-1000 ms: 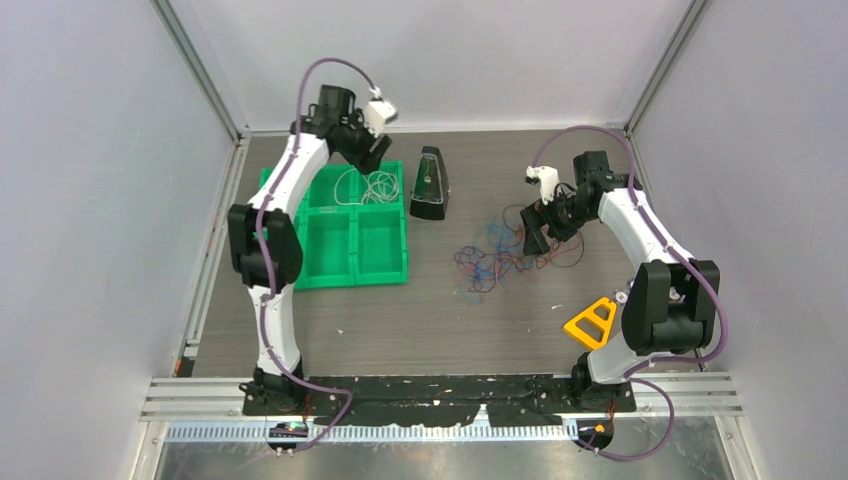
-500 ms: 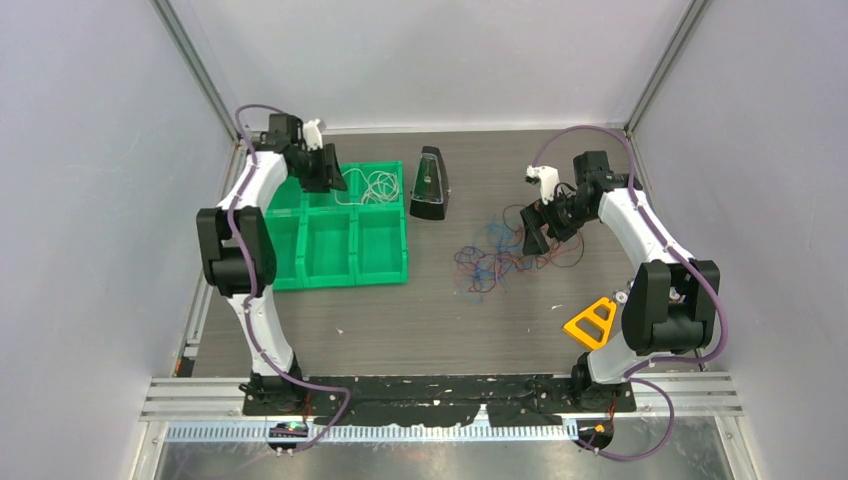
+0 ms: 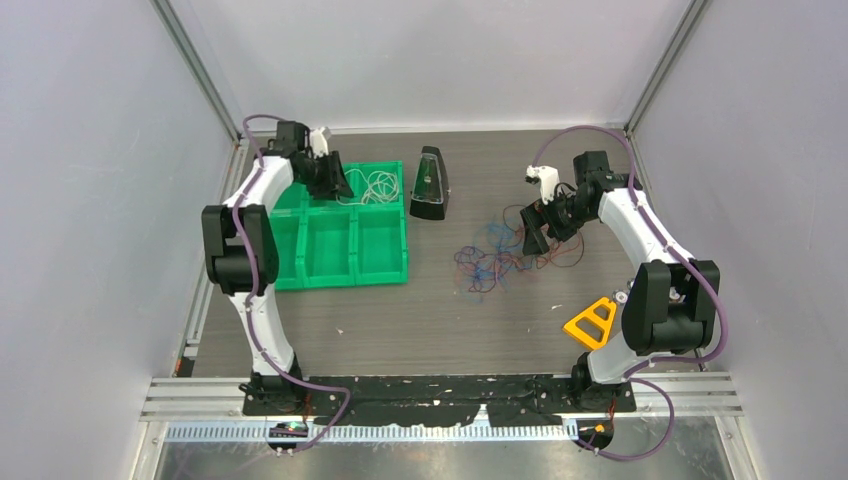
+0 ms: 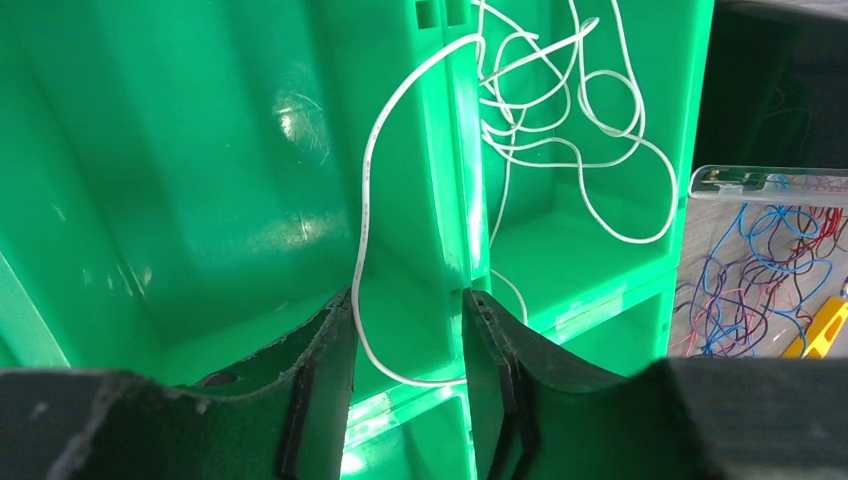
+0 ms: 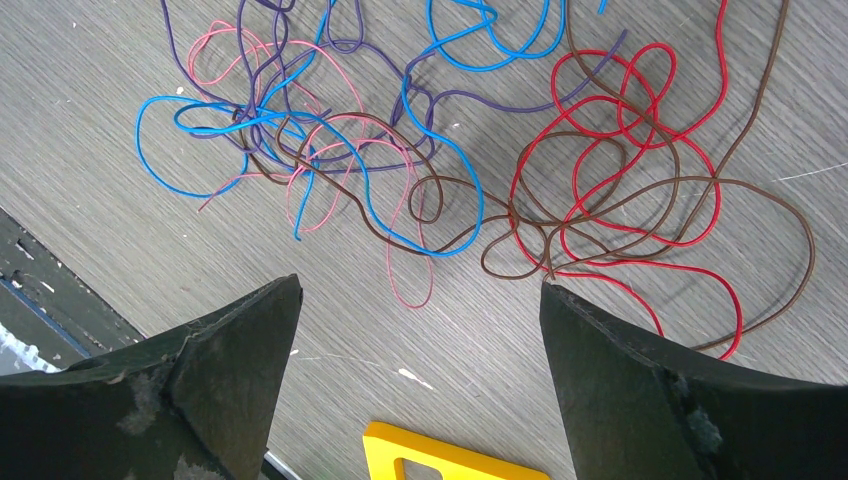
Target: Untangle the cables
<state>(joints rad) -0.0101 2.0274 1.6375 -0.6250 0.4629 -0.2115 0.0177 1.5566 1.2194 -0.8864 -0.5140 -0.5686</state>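
Jaws on your left gripper stand partly apart, a white cable looping between them over the green bin. Your right gripper hangs wide open above the coloured cables tangled on the table.

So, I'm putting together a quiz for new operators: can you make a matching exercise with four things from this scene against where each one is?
Things
1. white cable
2. coloured cable tangle
3. yellow triangular piece
4. black metronome-shaped object

Places
A. near right part of the table
B. inside the green tray
C. standing just right of the green tray
D. on the table, below the open right end effector

Pairs: 1-B, 2-D, 3-A, 4-C
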